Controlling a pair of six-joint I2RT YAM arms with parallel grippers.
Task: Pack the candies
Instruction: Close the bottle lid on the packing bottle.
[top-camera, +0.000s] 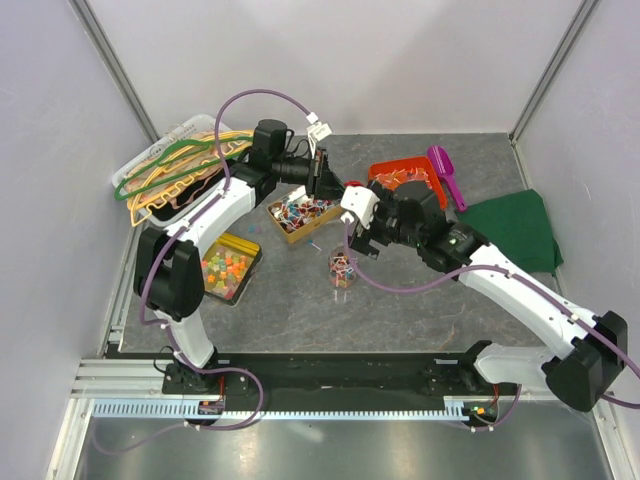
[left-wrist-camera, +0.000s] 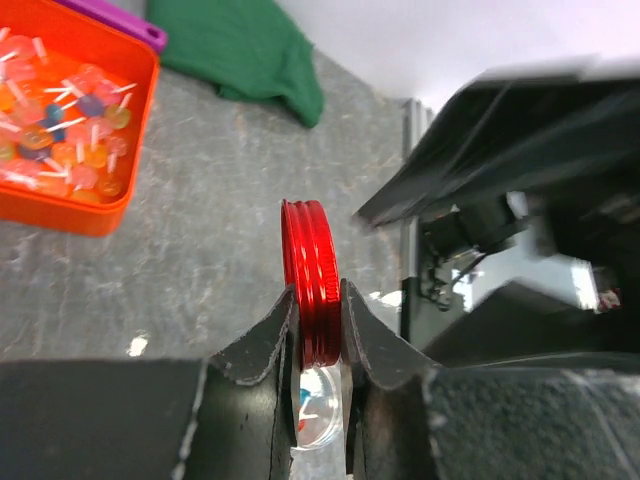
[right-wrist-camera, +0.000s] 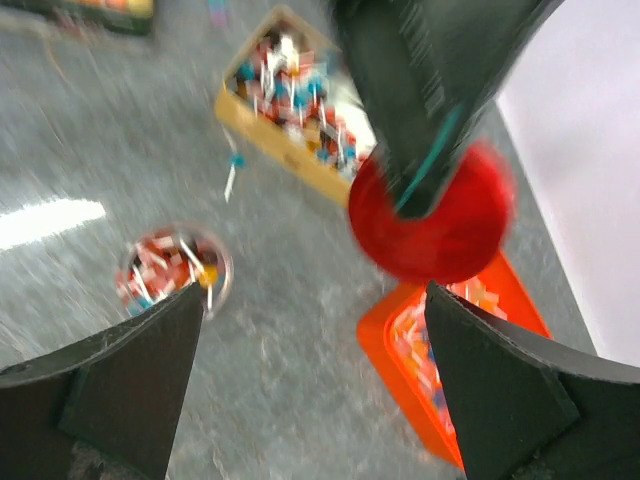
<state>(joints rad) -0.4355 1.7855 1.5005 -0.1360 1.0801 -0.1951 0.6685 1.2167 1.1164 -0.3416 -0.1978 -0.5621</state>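
Red lid pinched edge-on in left gripper, held aloft; right gripper spread wide, empty, facing lid.

Motion blur over the candies and red lid; orange tray partly off-frame.

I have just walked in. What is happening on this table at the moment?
The left gripper holds a round red lid on its edge, above the table. The right gripper is wide open and empty, close to that lid. On the table stands a small clear jar, uncapped, with candies inside. More candies lie in a tan box and an orange tray.
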